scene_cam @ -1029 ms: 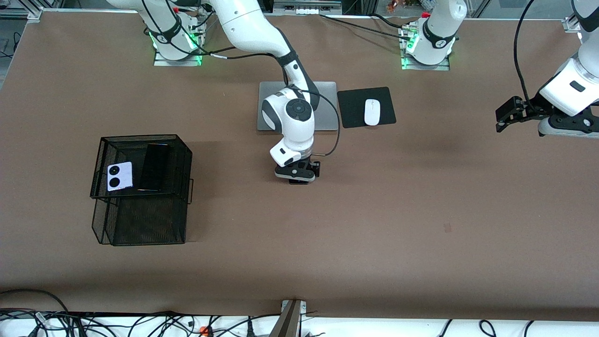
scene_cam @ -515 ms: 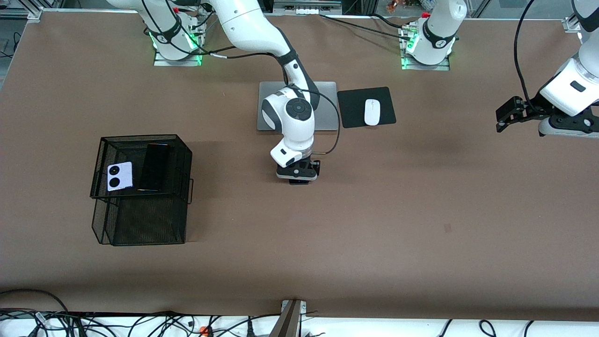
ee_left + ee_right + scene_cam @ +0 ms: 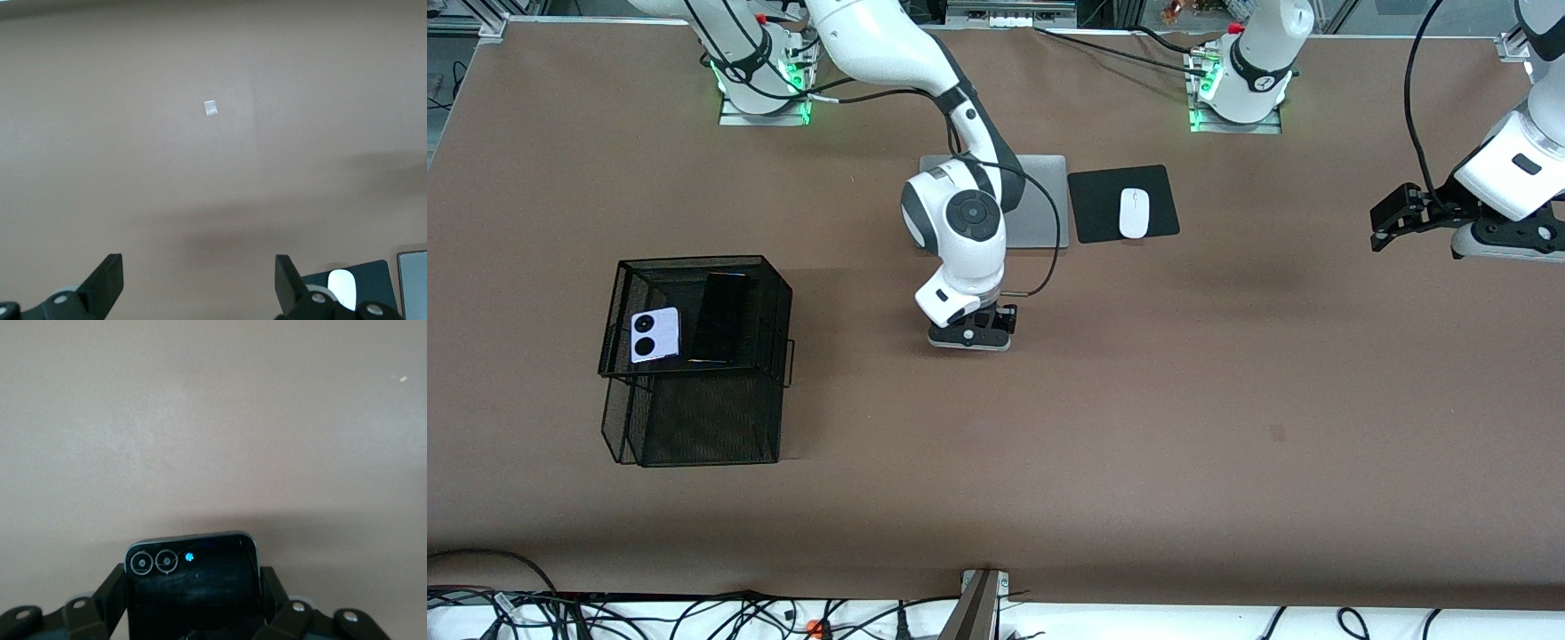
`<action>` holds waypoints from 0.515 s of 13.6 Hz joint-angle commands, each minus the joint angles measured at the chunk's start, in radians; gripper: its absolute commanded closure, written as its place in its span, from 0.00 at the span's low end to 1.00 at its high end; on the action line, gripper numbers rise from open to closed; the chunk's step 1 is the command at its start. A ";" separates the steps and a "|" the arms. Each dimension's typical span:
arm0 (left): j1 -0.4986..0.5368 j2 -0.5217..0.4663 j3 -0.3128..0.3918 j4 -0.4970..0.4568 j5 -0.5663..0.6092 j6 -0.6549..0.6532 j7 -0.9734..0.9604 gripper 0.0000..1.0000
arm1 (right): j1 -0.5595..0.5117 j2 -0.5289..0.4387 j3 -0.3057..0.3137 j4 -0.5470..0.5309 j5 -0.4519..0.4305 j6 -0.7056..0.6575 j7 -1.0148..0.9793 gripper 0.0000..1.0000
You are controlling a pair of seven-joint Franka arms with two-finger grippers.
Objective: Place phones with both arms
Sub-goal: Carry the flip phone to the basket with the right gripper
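Carrying the small black phone [image 3: 192,577] now, pinched between the fingers of our right gripper [image 3: 971,336], which hangs over bare table in the middle, just in front of the grey laptop [image 3: 1040,200]. In the right wrist view the phone sits snug between the two pads with its twin camera rings showing.

Our target, we judge, is the black wire basket [image 3: 694,267] toward the right arm's end of the table. The lavender-white phone [image 3: 655,335] and the long black phone [image 3: 720,317] already lie side by side on its upper tier. So we read this as the third and last phone in transit.

Our left gripper [image 3: 1387,222] waits with its jaws spread wide and nothing in them, over the left arm's end of the table. The white mouse [image 3: 1134,212] on its pad is not our business.

Next we need to swing across to the basket, clear its rim, and come down on whatever free mesh remains beside the two phones before we let go. Space looks tight there.
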 commanded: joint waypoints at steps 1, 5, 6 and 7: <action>0.006 0.012 0.002 0.028 -0.021 -0.018 0.023 0.00 | -0.057 -0.061 0.011 -0.015 0.010 -0.040 -0.123 1.00; 0.006 0.012 0.002 0.028 -0.021 -0.018 0.023 0.00 | -0.174 -0.134 0.008 -0.015 0.009 -0.143 -0.317 1.00; 0.006 0.012 0.002 0.028 -0.021 -0.018 0.023 0.00 | -0.206 -0.154 0.006 -0.015 0.009 -0.173 -0.366 1.00; 0.006 0.012 0.002 0.028 -0.021 -0.018 0.023 0.00 | -0.238 -0.176 0.006 -0.015 0.007 -0.200 -0.418 1.00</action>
